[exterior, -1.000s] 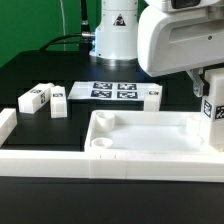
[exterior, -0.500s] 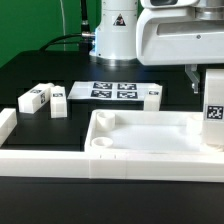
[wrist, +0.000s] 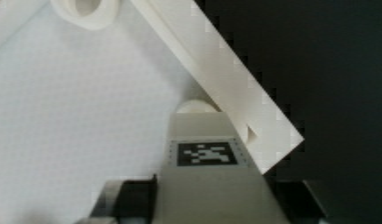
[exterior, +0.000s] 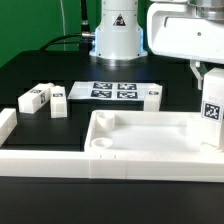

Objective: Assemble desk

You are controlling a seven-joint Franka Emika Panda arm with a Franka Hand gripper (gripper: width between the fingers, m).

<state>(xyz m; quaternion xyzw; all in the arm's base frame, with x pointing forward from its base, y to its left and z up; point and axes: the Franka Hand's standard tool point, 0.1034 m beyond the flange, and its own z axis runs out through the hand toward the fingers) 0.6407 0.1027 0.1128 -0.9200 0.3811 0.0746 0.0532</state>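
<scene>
inside the gripper (wrist: 209,200) sits a smooth square white leg (wrist: 207,150).

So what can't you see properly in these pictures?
- Leg, exterior view: its right side is cut off by the picture edge.
- Leg's lower tip, wrist view: the leg itself hides it, so whether it touches the desk top is unclear.
- Claw, wrist view: its fingers are cut off by the picture edge.
- Loose legs, exterior view: their tags are too small to read.
</scene>
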